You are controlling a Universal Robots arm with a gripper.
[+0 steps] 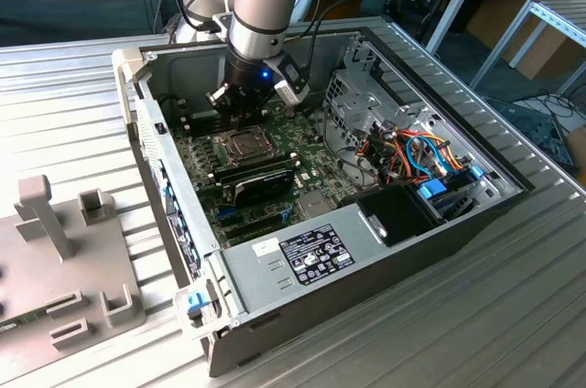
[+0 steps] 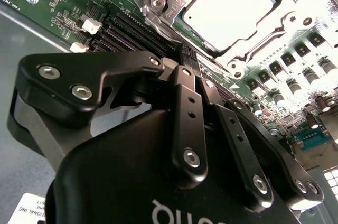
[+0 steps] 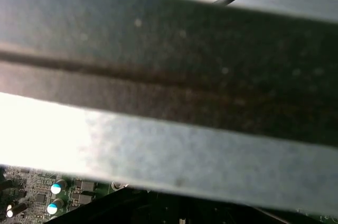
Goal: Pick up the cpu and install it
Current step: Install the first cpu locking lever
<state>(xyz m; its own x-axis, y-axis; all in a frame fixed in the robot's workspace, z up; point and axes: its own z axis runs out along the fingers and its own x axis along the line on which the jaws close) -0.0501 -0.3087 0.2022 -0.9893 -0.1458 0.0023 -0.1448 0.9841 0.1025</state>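
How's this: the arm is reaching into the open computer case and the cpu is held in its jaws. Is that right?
Not quite. The arm does reach into the open computer case, but the second wrist view shows the cpu lying in the motherboard socket, while the gripper beside it has its jaws together, holding nothing.
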